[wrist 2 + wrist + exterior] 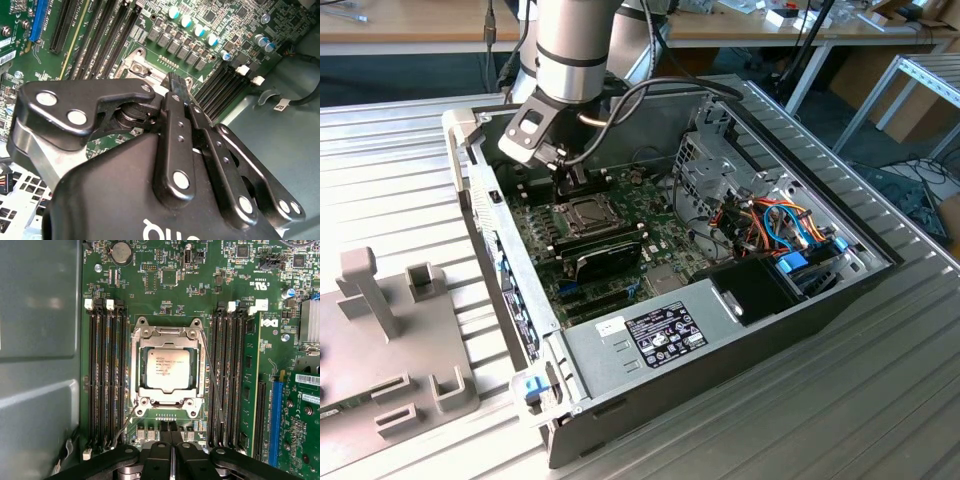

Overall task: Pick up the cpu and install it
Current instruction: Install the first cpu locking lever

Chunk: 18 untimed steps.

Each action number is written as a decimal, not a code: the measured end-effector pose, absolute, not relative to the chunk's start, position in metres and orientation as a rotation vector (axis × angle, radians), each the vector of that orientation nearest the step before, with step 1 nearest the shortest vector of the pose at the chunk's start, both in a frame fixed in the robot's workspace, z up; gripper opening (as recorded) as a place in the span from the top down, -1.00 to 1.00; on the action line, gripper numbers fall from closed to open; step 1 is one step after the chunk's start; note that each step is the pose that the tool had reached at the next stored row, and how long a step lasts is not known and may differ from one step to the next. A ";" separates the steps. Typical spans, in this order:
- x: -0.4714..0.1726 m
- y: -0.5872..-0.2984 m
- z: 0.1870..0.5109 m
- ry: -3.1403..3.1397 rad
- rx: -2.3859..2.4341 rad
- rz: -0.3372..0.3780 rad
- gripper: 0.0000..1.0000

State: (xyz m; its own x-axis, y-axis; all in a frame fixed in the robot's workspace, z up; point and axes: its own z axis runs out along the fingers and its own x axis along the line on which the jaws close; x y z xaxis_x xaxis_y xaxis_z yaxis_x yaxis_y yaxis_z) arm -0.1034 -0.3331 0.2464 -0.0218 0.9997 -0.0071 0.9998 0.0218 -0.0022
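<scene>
The gripper (170, 431) has its jaws closed tight together with nothing between them, and it hangs just beside the socket's edge. The cpu (167, 370) sits in the socket under the metal frame (168, 332), with memory slots (106, 380) close on both sides. The open computer case (720, 385) lies on a ribbed metal table (840, 410), and desks (410, 28) stand behind it.

1. the cpu (168, 370) is a small, flat, square chip with a dull silver-grey metal top and faint dark print.
2. it lies flat, top side up, on the green motherboard (165, 290), with a shiny metal frame (167, 331) bordering its edges.
3. it sits between two banks of dark memory slots (106, 375).
</scene>
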 end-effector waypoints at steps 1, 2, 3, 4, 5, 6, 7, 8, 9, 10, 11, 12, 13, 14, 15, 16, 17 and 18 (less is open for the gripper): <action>-0.104 -0.333 0.246 2.243 2.195 -0.010 0.79; -0.105 -0.333 0.246 2.243 2.195 -0.010 0.79; -0.105 -0.333 0.246 2.243 2.195 -0.010 0.79; -0.106 -0.333 0.246 2.243 2.195 -0.010 0.79; -0.107 -0.333 0.246 2.243 2.195 -0.010 0.79; -0.108 -0.333 0.246 2.243 2.195 -0.010 0.79; -0.109 -0.333 0.246 2.243 2.195 -0.010 0.79; -0.110 -0.333 0.246 2.243 2.195 -0.010 0.79; -0.111 -0.333 0.246 2.243 2.195 -0.010 0.79; -0.112 -0.333 0.246 2.243 2.195 -0.010 0.79; -0.113 -0.333 0.246 2.244 2.195 -0.009 0.79; -0.113 -0.333 0.246 2.248 2.200 0.002 0.79; -0.113 -0.333 0.246 2.253 2.204 0.011 0.79; -0.113 -0.333 0.246 2.256 2.207 0.019 0.79; -0.114 -0.333 0.246 2.264 2.215 0.037 0.79; -0.114 -0.333 0.246 2.267 2.218 0.044 0.79; -0.114 -0.333 0.246 2.268 2.219 0.048 0.79; -0.114 -0.333 0.246 2.268 2.220 0.048 0.79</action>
State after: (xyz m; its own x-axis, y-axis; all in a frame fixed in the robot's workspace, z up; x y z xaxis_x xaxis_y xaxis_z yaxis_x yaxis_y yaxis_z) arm -0.1142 -0.3326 0.2464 -0.0216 0.9988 0.0441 0.9998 0.0217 -0.0011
